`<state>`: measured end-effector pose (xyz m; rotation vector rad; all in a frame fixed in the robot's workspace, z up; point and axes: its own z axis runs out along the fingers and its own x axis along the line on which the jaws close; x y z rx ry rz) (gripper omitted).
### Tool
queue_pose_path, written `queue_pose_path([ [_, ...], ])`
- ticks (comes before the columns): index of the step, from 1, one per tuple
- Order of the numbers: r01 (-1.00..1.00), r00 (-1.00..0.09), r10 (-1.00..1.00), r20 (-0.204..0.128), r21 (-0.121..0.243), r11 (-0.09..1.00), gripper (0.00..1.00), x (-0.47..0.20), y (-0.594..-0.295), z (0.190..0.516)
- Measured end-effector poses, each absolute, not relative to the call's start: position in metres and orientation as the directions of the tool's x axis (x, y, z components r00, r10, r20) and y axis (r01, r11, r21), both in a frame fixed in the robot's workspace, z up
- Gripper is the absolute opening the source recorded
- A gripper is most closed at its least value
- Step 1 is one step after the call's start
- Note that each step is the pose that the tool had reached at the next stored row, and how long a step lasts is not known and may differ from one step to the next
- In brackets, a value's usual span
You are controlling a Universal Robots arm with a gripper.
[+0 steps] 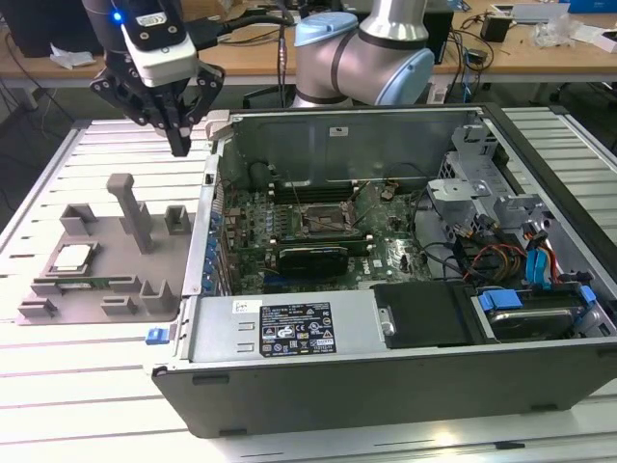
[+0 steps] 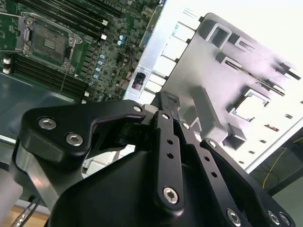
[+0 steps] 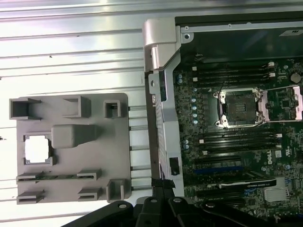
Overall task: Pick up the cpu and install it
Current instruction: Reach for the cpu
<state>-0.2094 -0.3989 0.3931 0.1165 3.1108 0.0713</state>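
Observation:
The cpu (image 1: 72,257) lies flat in a square pocket of the grey fixture tray (image 1: 145,289), on the exterior view's left; in the first wrist view the cpu (image 3: 38,149) shows as a pale square. My gripper (image 1: 180,145) hangs high above the strip between the tray and the open computer case, its fingers together with nothing between them. The motherboard's socket (image 1: 323,220) stands open inside the case, and in the first wrist view the socket (image 3: 236,109) has its metal frame (image 3: 281,104) swung aside. The fingertips (image 3: 163,183) sit just beside the case wall.
The case's upright metal wall (image 1: 214,193) stands between the tray and the motherboard. A tall grey post (image 1: 130,207) rises from the tray. Cables and a drive cage (image 1: 521,251) fill the case on the exterior view's right. A memory stick (image 3: 52,177) lies in a tray slot.

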Motion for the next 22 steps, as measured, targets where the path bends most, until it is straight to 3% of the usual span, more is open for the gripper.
queue_pose_path([
  [22, 0.074, -0.997, 0.076, -0.030, 0.051, 0.996, 0.11, -0.259, -0.399, 0.388],
])
